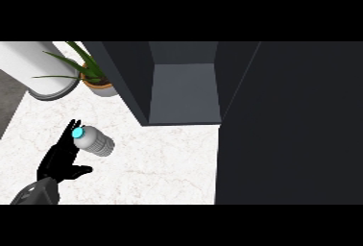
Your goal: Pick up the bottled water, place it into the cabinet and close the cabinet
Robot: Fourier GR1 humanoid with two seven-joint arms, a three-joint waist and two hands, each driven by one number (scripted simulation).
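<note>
White marble tabletop [163,163] carries a clear plastic water bottle with a cyan cap [94,141], standing upright near the left edge. The black left hand [62,158] sits just beside it, fingers [71,130] straight and spread by the cap, holding nothing. Behind stands the dark grey open cabinet [186,89], with a potted green plant [92,74] at its left.

Potted plant [90,72] at approx 11 o'clock on the counter [163,163]: long green leaves, terracotta-coloured pot. Just beside it, further toward 10 o'clock, a big white cylinder w/ grey rim [35,67] stands upright, cut off by the view's top-left. Countertop is white marble w/ faint veining, bare centre to 6 o'clock. Dark grey strip [8,103] runs along counter's edge at 9 o'clock.
</note>
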